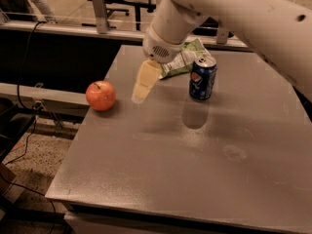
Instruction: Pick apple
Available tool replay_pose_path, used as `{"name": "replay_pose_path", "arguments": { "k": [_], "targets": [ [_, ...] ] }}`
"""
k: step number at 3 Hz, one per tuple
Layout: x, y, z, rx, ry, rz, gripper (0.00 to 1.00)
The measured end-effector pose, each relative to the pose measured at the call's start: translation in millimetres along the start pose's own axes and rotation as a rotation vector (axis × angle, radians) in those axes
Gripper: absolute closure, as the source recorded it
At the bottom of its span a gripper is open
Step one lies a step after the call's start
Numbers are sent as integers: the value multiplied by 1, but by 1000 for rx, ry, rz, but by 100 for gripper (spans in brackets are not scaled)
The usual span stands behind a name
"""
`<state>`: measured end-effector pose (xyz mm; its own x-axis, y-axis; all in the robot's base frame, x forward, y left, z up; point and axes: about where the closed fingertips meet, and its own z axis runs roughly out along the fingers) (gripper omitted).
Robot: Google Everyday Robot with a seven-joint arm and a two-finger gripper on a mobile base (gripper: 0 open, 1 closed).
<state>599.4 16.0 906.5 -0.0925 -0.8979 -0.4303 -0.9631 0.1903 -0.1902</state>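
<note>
apple sits stem-up at the tabletop's left edge, mid-left of frame, untouched | hand hangs just right of it; open or closed, I cannot tell | advice: centre over the apple, come straight down, avoid nudging it off the edge | hidden: chip bag partly behind the arm, itself cut off upper right
</note>
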Motion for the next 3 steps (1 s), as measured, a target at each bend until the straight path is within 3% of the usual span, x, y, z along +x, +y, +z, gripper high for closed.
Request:
{"name": "replay_pose_path", "arguments": {
  "k": [3],
  "targets": [
    [-57, 46, 45, -107, 4, -47, 0]
  ]
}}
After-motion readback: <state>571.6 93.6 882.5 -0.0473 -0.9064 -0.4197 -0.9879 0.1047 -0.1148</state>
